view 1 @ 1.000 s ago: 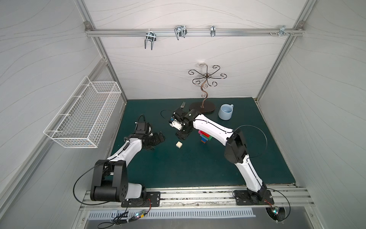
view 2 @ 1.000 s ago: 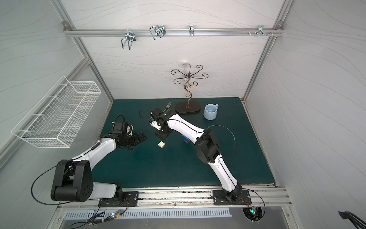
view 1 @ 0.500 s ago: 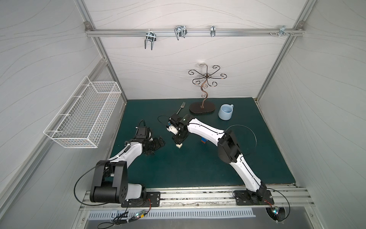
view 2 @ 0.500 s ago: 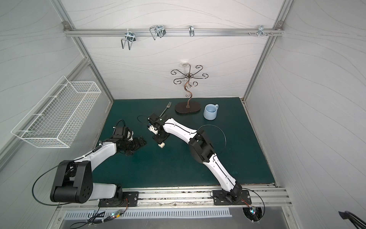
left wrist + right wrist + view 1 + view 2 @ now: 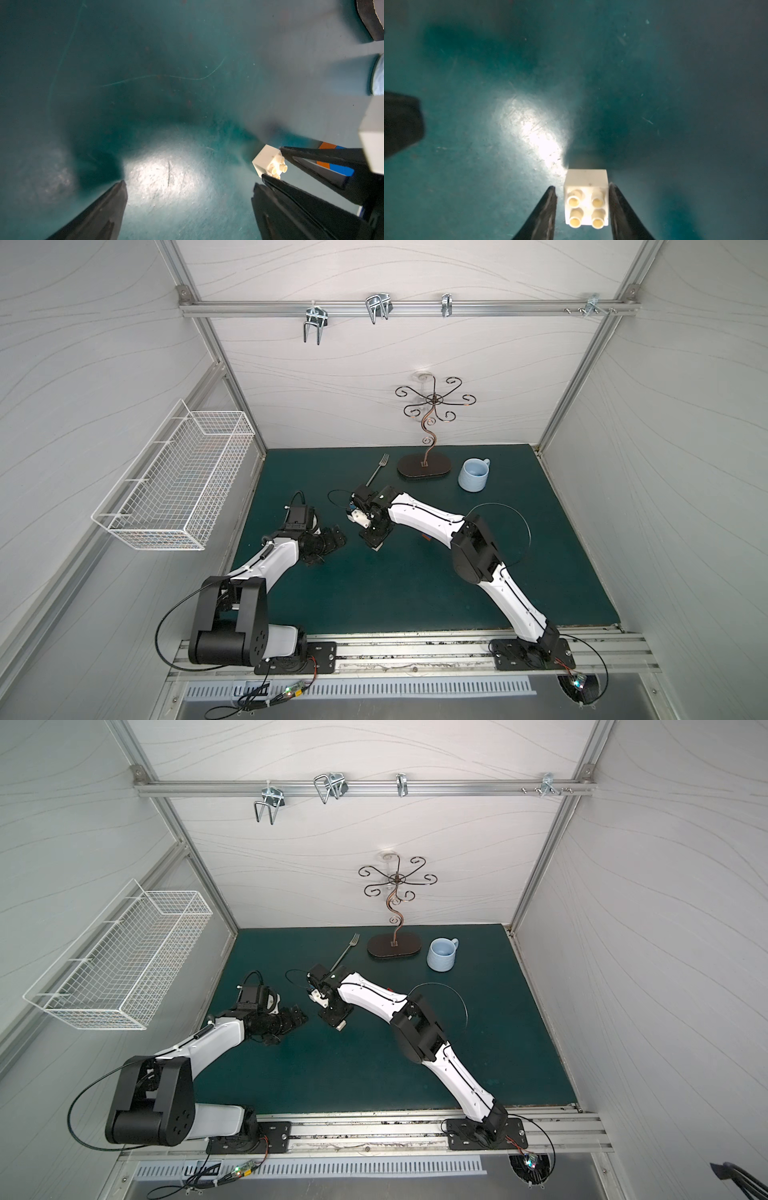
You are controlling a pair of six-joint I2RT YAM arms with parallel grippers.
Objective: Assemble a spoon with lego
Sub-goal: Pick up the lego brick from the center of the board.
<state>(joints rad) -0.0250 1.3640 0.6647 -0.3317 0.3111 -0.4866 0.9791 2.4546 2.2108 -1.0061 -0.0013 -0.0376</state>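
- left hand wide open, low over table
- right hand narrow, fingers straddling cream 2x2 brick on table; one finger touches, slight gap at the other, can't tell if gripped
- orange-and-blue joined bricks just behind right hand, mostly hidden
- fork, hook stand, blue mug at far edge

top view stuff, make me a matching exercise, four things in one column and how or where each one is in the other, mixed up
Things:
1. cream brick
2. fork
3. mug
4. left tool

States:
a. upright, beside the stand
b. silver, lying flat
c. open wide, holding nothing
d. between the fingers of the right tool

Pairs: 1-d, 2-b, 3-a, 4-c
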